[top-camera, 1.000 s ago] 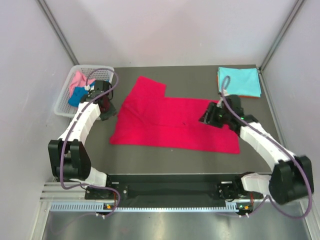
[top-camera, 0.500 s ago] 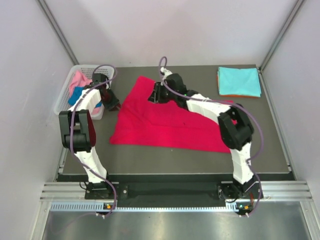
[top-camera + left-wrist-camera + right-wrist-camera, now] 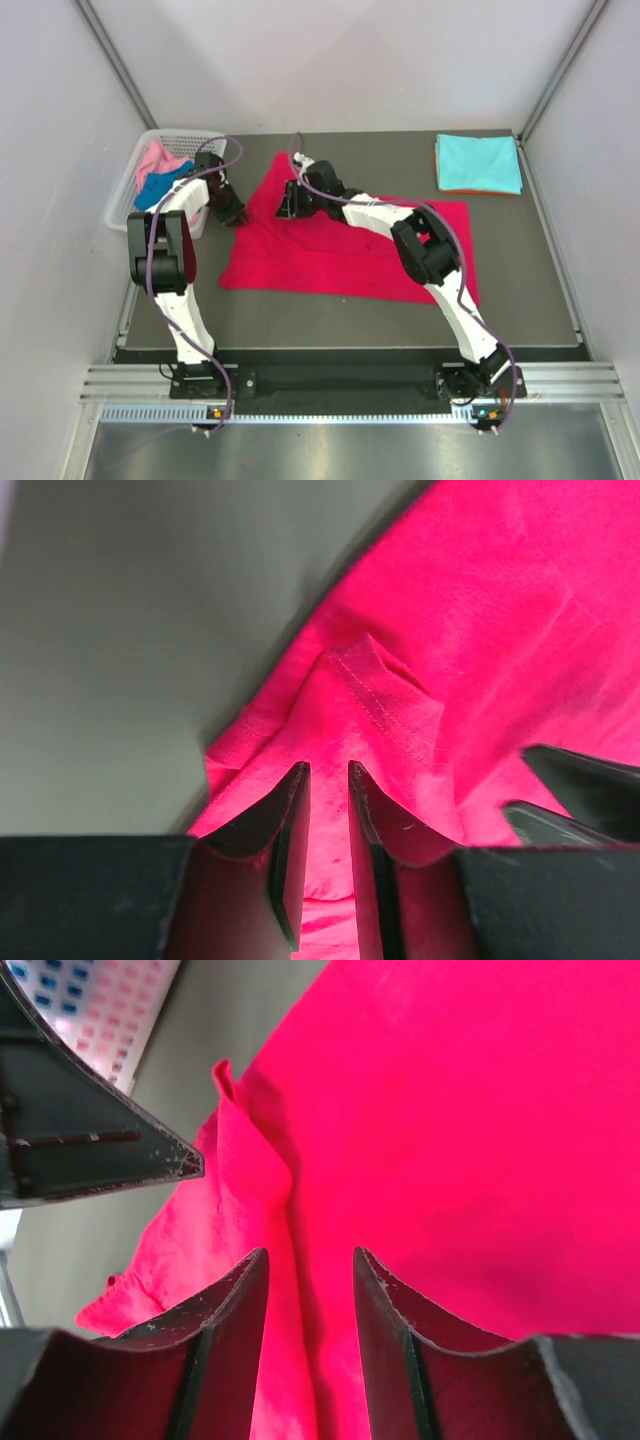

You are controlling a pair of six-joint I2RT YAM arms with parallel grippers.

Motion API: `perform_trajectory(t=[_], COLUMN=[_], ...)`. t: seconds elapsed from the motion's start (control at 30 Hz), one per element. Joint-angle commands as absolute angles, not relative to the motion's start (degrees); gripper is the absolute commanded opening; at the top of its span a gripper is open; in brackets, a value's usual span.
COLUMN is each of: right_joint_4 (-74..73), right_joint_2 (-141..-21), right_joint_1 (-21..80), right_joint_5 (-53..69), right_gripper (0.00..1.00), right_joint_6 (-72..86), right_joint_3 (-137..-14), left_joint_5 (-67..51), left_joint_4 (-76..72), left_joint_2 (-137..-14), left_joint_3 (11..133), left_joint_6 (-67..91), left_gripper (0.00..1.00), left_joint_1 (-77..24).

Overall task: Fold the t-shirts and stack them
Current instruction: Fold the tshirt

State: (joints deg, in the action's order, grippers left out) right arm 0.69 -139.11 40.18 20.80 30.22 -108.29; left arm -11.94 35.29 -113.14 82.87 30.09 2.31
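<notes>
crimson red shirt [image 3: 340,255], turquoise shirt [image 3: 478,162], white lattice basket [image 3: 180,133], grey table [image 3: 300,320].

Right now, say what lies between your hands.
A rumpled edge of the red t-shirt lies between left hand and right hand, shown in the right wrist view.

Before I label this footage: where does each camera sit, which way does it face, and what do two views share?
Top external: above and behind the robot, looking down on the table; left arm, right arm, red t-shirt, basket.
Left wrist: on the left hand, looking down at the t-shirt's edge; own fingers show.
Right wrist: on the right hand, looking along the t-shirt; own fingers show.
Shared: both wrist views catch the t-shirt and the other hand.
</notes>
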Motion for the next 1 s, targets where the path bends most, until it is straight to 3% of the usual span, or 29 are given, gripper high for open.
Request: perform_trajectory(t=[0.0,0.2,0.37,0.47,0.7,0.97], right_joint_4=[4.4,4.8,4.9,4.7,5.4,5.0], right_joint_2=[-140.9,-142.4,-142.6,-142.4,-140.5,-136.2], right_joint_1=[42.8,43.5,43.6,43.9,44.6,45.4], right_joint_5=[24.5,24.0,24.0,23.6,21.6,13.5], right_gripper=[0.40,0.44,0.42,0.37,0.02,0.00], right_joint_6=[29.8,29.7,29.4,29.0,28.3,27.2], right_joint_3=[-112.5,-112.4,-112.3,-112.5,-112.0,-109.0], left_joint_5=[-9.2,-8.1,-8.4,-7.8,-7.1,-5.5], left_joint_4=[34.0,34.3,34.3,34.4,34.5,34.5], left_joint_2=[-113.5,-113.0,-112.9,-112.3,-111.7,-111.8], left_joint_3=[83.2,83.1,83.4,83.4,83.3,83.2], left_joint_6=[29.6,29.1,29.1,29.0,28.7,28.3], left_gripper=[0.27,0.27,0.27,0.27,0.27,0.27], left_joint_1=[3.0,3.0,2.9,2.9,2.9,3.0])
